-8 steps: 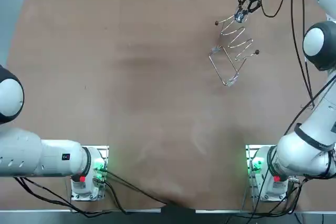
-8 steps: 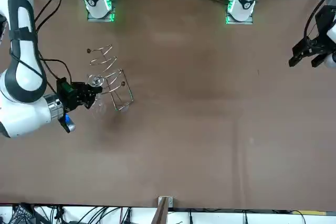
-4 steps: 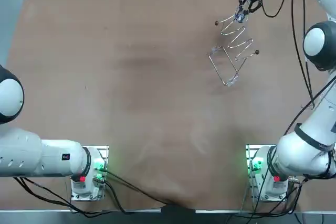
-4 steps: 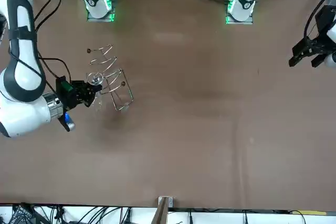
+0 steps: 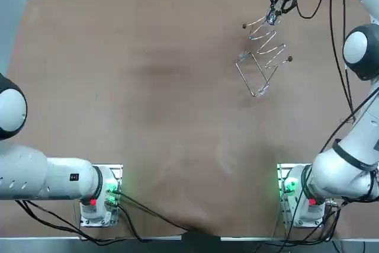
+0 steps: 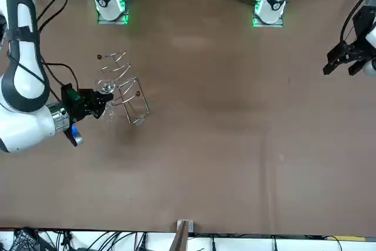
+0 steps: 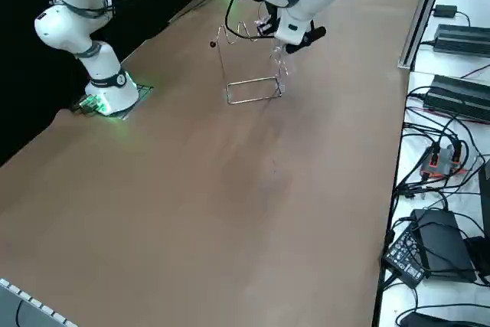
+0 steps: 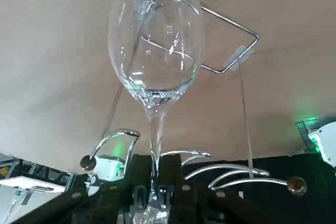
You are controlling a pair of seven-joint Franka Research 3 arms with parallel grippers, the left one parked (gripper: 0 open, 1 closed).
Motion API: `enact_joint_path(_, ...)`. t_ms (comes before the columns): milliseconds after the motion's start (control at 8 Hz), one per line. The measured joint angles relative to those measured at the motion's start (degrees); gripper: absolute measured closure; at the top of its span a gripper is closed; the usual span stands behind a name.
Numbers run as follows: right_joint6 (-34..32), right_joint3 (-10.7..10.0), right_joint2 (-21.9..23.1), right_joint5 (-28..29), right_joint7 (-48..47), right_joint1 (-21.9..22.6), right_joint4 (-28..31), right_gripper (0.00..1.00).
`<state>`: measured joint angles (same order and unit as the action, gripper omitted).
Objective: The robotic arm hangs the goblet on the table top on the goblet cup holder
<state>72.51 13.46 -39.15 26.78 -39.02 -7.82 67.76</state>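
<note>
right tool [image 8: 156, 170]: clamped on the stem of goblet [image 8: 156, 40] | goblet: bowl down, lifted off worktop [image 5: 148, 87], just beside the wire arms of holder [image 5: 263, 57] | holder: stands on worktop

Worktop [image 5: 148, 87] stock count: one of each kind
Goblet [image 8: 155, 51]: 1, clear glass, its stem clamped between the fingers of the right gripper [image 5: 273, 12]: 1, upper right of the top view. Goblet cup holder [image 5: 263, 57]: 1, bent wire, 2 ball-tipped ends, just below the gripper there.
</note>
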Motion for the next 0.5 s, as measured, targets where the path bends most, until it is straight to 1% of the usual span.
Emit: enact_joint_path(500,-0.01,0.00,0.00,0.01,-0.01,-0.05,0.00,0.90)
